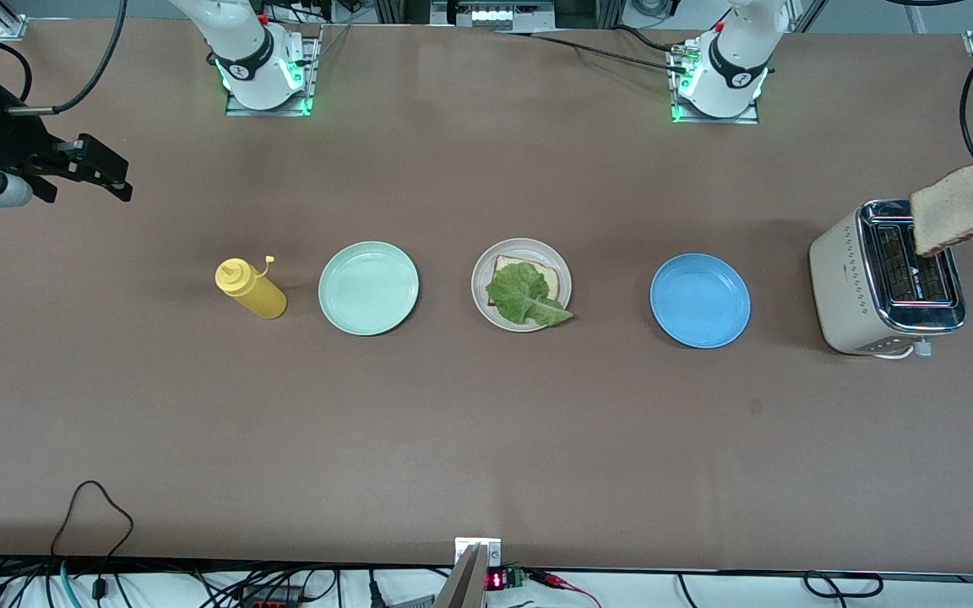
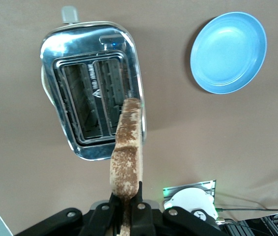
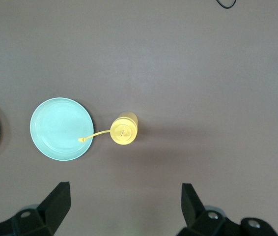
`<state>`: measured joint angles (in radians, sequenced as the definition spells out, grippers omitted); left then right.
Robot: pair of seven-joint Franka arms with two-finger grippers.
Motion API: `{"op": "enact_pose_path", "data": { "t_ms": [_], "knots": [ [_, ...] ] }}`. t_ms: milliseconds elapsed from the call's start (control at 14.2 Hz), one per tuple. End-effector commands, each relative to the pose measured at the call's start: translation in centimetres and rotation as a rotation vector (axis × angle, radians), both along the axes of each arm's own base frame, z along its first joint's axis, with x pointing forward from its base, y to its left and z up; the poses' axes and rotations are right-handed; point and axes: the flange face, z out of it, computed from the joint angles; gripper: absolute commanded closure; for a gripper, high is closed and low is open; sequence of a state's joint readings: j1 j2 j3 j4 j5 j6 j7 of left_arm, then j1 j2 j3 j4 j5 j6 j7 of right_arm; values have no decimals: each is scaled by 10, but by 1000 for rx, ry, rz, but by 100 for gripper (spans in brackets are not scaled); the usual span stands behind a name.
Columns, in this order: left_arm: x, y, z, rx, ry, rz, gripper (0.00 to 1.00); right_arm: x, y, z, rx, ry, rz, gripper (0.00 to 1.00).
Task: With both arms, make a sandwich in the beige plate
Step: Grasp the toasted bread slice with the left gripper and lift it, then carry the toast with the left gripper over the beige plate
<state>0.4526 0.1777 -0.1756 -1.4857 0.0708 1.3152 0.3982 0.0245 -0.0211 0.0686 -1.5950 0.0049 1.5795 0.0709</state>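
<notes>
the left pincer (image 2: 125, 204) is up over the toaster (image 1: 888, 279), clamped on one edge of a slice of toast (image 1: 955, 209); the slice hangs tilted above the toaster's slots. in the left wrist view the toast (image 2: 126, 150) shows edge-on between the two black fingers (image 2: 140, 206), with the toaster (image 2: 92, 93) and the blue plate (image 2: 229, 51) on the desk (image 1: 486, 439) below.

the beige plate (image 1: 481, 291) sits mid-desk, between the green plate (image 1: 368, 287) and the blue plate (image 1: 700, 301). on it lies one slice of bread (image 1: 547, 276) with a lettuce leaf (image 1: 524, 295) on top; the leaf's tip reaches over the rim on the side nearer the front camera. there is no second slice on it.

the right pincer (image 1: 94, 169) waits in the air at the right arm's end of the desk, its fingers (image 3: 55, 201) spread wide apart and holding nothing. its wrist view looks down on the yellow bottle (image 3: 124, 129), which stands just beside the green plate (image 3: 61, 129), toward the right arm's end.
</notes>
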Motion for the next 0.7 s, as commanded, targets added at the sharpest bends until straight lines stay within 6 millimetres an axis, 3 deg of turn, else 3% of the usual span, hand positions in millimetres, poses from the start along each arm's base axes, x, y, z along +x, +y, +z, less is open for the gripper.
{"op": "enact_pose_path", "data": {
  "t_ms": [0,282,493,634],
  "knots": [
    [13,-40,4,28,15,-9,100,-3,-10,1,6,0,-16,0],
    [23,-133,-11,-46,87,-82,100,-4,0,3,9,-6,-1,0],
    [35,-195,-28,-250,132,54,100,-1,2,-1,15,2,2,0],
    [44,-249,-36,-267,109,117,99,3,1,-7,15,13,1,0]
  ]
}}
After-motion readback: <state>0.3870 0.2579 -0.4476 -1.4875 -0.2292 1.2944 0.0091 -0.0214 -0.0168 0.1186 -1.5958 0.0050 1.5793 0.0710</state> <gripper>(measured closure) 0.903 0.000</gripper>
